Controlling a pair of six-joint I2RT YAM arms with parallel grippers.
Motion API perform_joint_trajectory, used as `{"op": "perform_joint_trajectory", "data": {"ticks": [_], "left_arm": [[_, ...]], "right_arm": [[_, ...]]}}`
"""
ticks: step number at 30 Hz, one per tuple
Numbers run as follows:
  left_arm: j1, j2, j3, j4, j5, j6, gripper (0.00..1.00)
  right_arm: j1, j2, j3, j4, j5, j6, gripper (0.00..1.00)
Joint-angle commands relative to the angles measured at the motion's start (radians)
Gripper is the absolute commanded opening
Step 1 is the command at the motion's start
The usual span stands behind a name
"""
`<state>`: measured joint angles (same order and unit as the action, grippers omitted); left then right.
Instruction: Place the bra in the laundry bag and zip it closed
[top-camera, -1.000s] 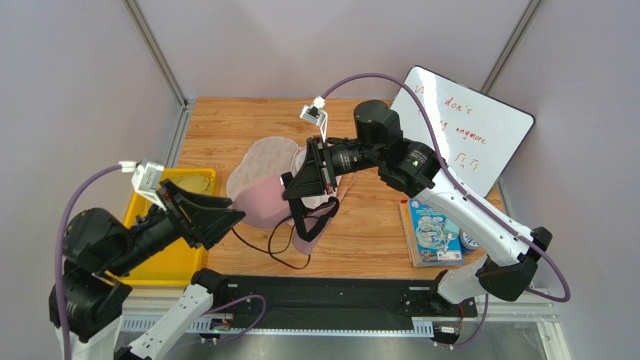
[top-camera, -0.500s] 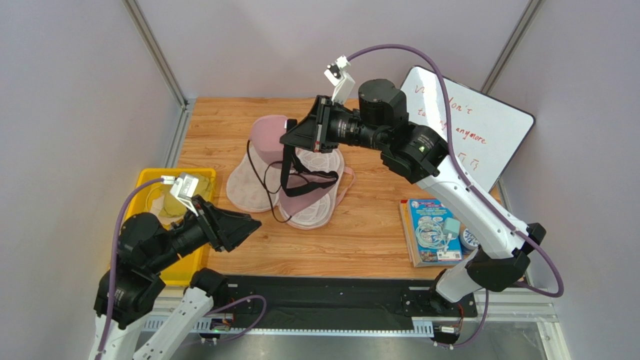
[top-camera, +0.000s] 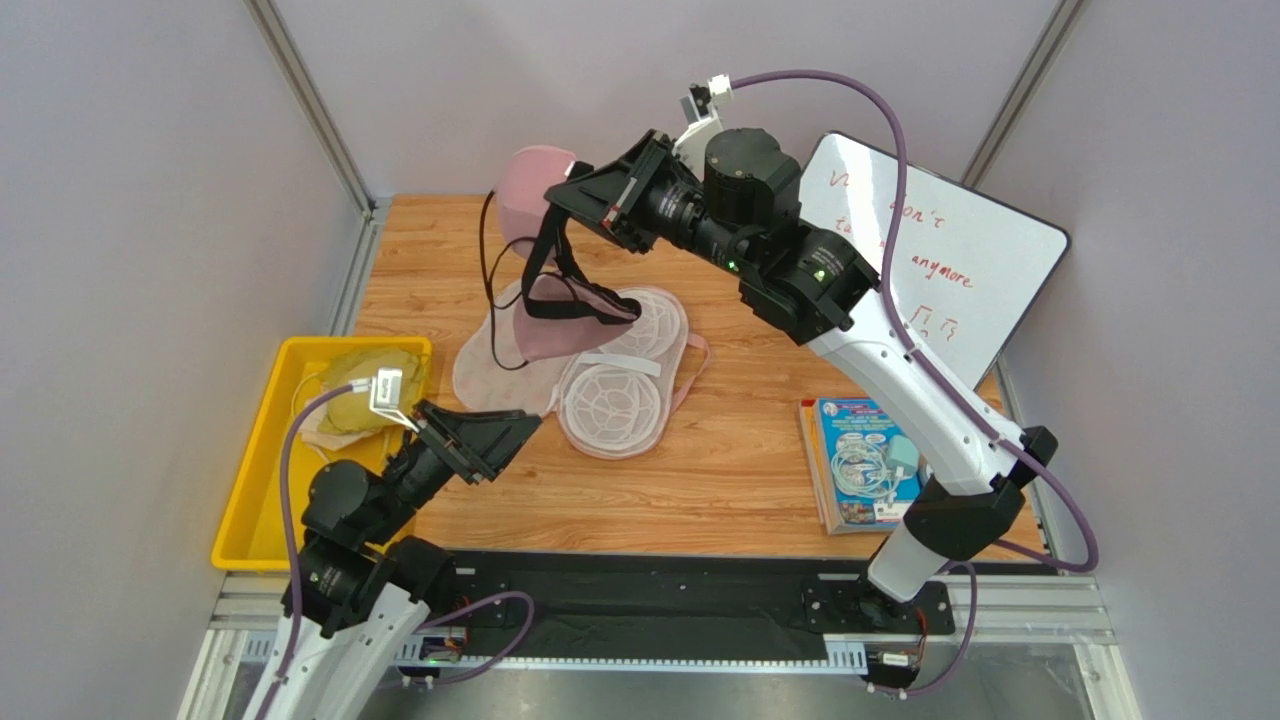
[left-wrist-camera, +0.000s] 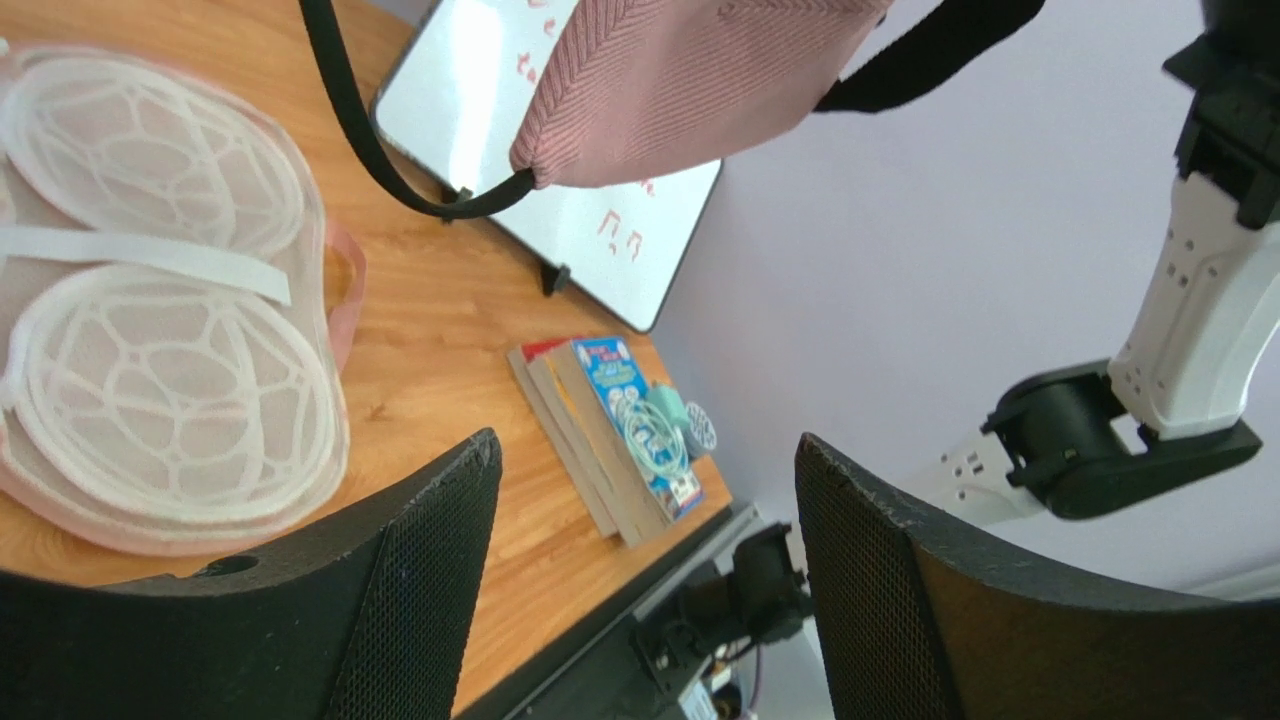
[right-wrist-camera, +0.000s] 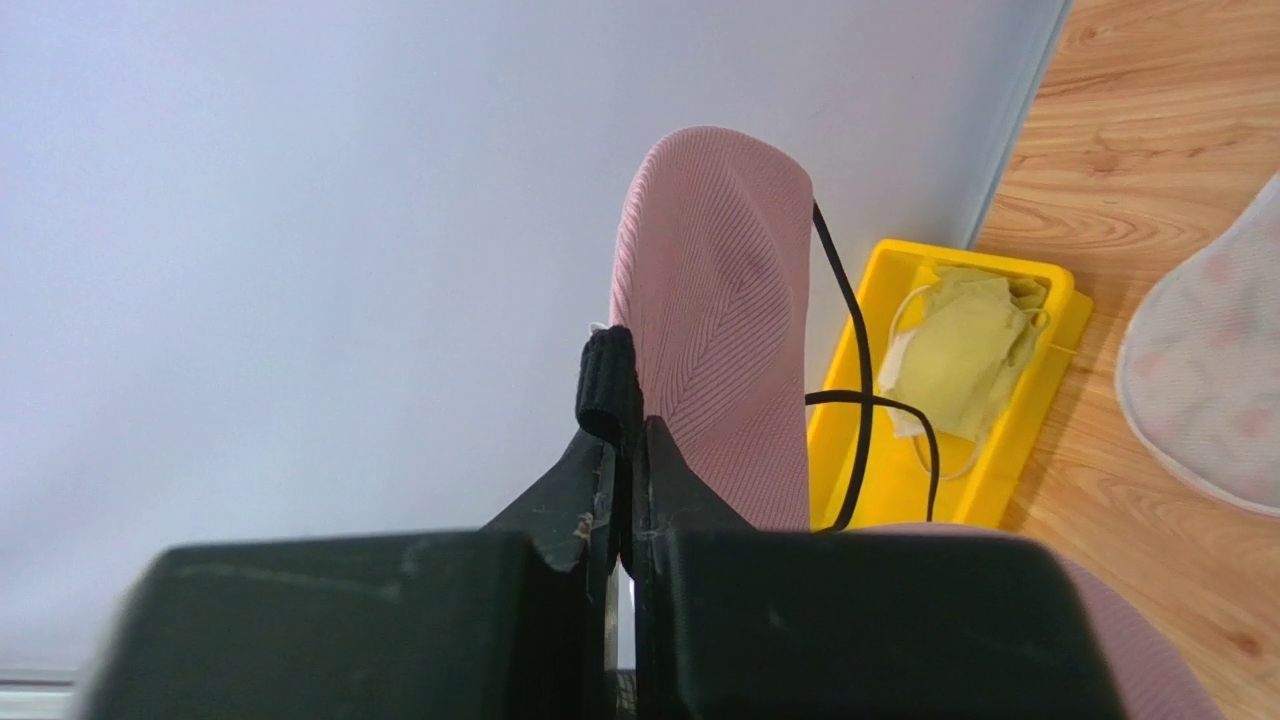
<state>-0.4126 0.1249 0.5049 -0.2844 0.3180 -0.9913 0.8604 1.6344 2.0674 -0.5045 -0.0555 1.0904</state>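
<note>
We see the bra (top-camera: 534, 177), dusty pink with a herringbone weave on its padded cups and thin black straps looping below. It hangs in the air above the far edge of the laundry bag (top-camera: 616, 402), off the surface (top-camera: 751, 465), with one cup raised and the other drooping toward the bag's open mesh domes. The right tool (top-camera: 561, 192) is clamped on its black band. The left tool (top-camera: 508, 432), jaws spread and holding nothing, sits just near-left of the bag. Right of the bag, the whiteboard (top-camera: 984, 240) carries red writing; we can read "anymore".
</note>
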Motion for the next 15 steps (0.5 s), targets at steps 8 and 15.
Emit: {"op": "perform_joint_trajectory", "data": {"ticks": [8, 15], "left_arm": [[-0.003, 0.120, -0.135, 0.577, -0.165, -0.014, 0.79], [-0.003, 0.289, -0.180, 0.836, -0.192, -0.050, 0.79]], "right_arm": [[0.000, 0.019, 0.023, 0.202, 0.121, 0.218, 0.00], [0.003, 0.025, 0.034, 0.224, 0.132, 0.236, 0.00]]}}
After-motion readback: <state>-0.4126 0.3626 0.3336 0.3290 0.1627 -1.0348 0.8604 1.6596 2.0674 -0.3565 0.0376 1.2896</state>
